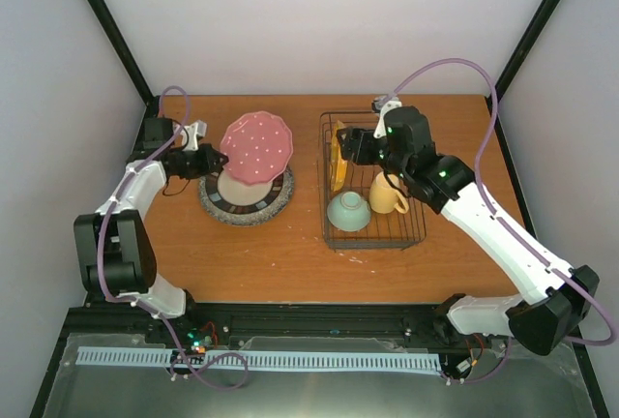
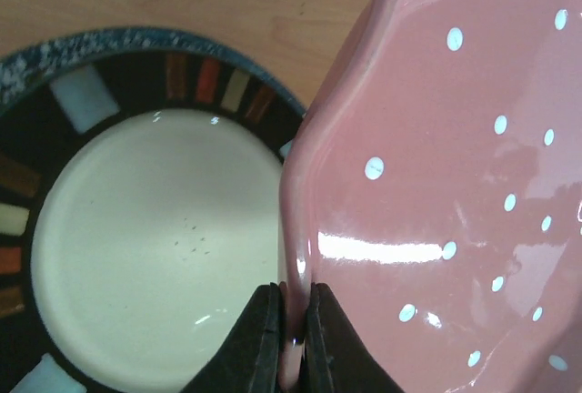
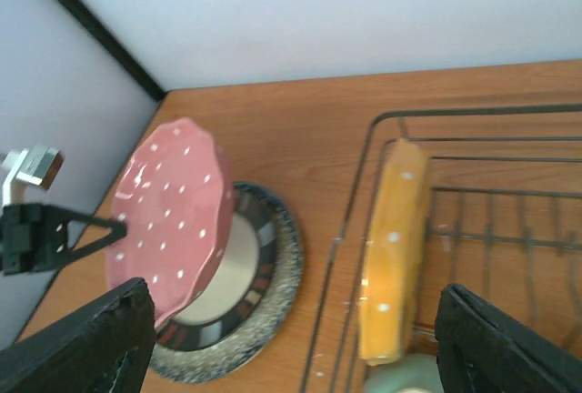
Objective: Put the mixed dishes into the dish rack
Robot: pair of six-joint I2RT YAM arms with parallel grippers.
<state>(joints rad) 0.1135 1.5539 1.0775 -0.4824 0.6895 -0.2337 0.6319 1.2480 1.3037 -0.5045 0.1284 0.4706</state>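
My left gripper (image 1: pixel 221 159) is shut on the left rim of a pink white-dotted scalloped plate (image 1: pixel 256 147) and holds it tilted above another plate. In the left wrist view the jaws (image 2: pixel 292 320) pinch the pink plate's (image 2: pixel 436 184) edge. Below it lies the dark-banded cream-centred plate (image 2: pixel 155 247) with a grey speckled rim (image 1: pixel 215 207). The black wire dish rack (image 1: pixel 372 240) holds an orange white-dotted plate (image 1: pixel 338 157) standing on edge, a yellow mug (image 1: pixel 387 195) and a pale green bowl (image 1: pixel 347 211). My right gripper (image 3: pixel 291 347) is open and empty above the rack's left side.
The dark-banded plate sits left of the rack on the wooden table (image 1: pixel 251 253). White walls and black frame posts (image 1: pixel 116 31) close in the back and sides. The right arm (image 1: pixel 464 195) reaches over the rack from the right.
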